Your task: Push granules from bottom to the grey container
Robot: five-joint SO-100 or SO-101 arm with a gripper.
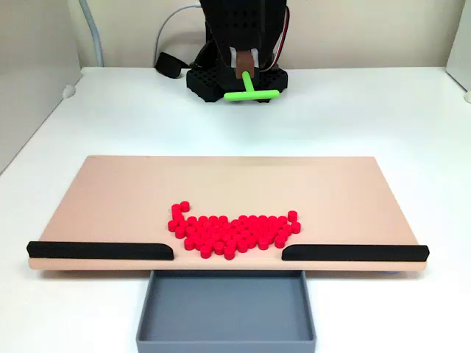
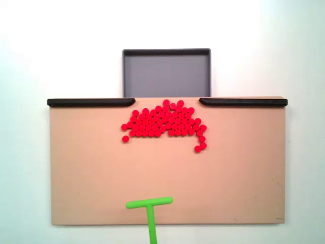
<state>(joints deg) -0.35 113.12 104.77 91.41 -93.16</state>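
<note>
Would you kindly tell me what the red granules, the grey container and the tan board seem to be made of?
The granules look like hard plastic: uniform bright red, tiny identical cylinders. The grey container seems matte plastic, with an even slate colour and thin low walls. The tan board could be wood fibre or plastic; its surface is flat, smooth and dull, so the material stays uncertain.

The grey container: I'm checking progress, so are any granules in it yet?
No. In a fixed view the grey container is bare inside, and the granules all lie on the tan board, the foremost already in the gap.
</note>
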